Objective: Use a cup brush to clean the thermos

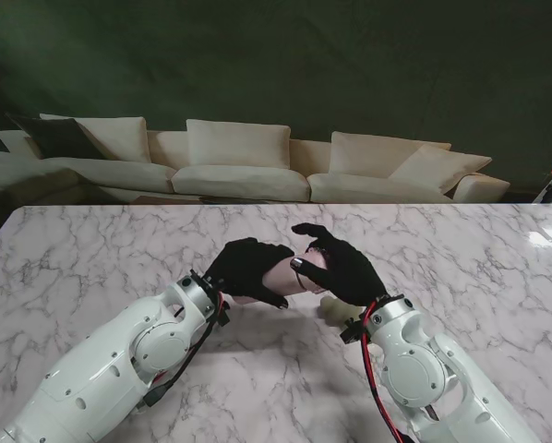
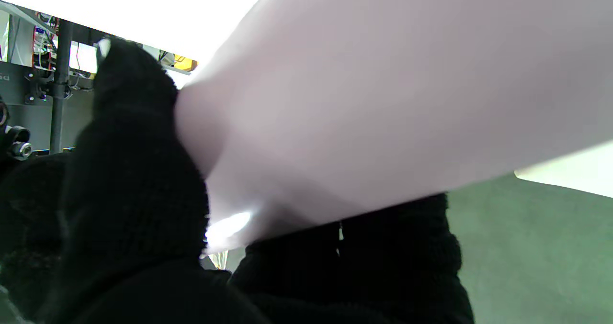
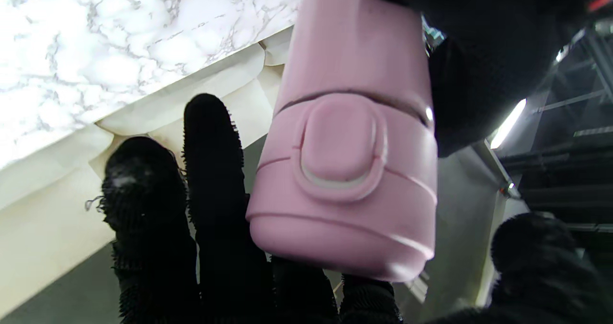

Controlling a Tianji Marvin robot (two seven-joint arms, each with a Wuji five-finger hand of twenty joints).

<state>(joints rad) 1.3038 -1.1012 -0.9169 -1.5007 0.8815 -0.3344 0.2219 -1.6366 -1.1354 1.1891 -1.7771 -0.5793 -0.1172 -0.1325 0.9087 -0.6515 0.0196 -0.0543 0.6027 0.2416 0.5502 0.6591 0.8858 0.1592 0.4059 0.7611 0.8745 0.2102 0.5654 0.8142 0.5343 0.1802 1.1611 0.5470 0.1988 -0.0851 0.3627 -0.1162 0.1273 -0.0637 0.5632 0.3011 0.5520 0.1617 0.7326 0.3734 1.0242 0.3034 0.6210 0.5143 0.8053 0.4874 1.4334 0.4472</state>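
Nearest to me in the stand's view, two white arms rise from the bottom corners over the marble table [image 1: 91, 258], white stone veined with grey. Each arm ends in a black-gloved hand, and the two meet above the middle of the table.

The left hand [image 1: 246, 269] is wrapped around the body of the pink thermos [image 1: 293, 275], which lies roughly level in the air between the two hands, clear of the stone. The left wrist view confirms the grip: the pale pink barrel [image 2: 383, 99] fills most of it, with gloved fingers [image 2: 139, 171] pressed against its side and underside.

The right hand [image 1: 342, 266] sits at the thermos's lid end with its fingers open and mostly straight around it. In the right wrist view the lid [image 3: 345, 185], with its oval push-button, lies against the fingers [image 3: 215, 180] and the thumb stands off to one side (whether the hand truly grips the lid or only cups it, I cannot tell).

Just beside the right wrist, on the table, rests a small pale object [image 1: 336, 307], too indistinct to name.

Beyond the table's far edge stands a long cream sofa [image 1: 248, 166] with loose back cushions, and behind it a dark green wall [image 1: 350, 65].
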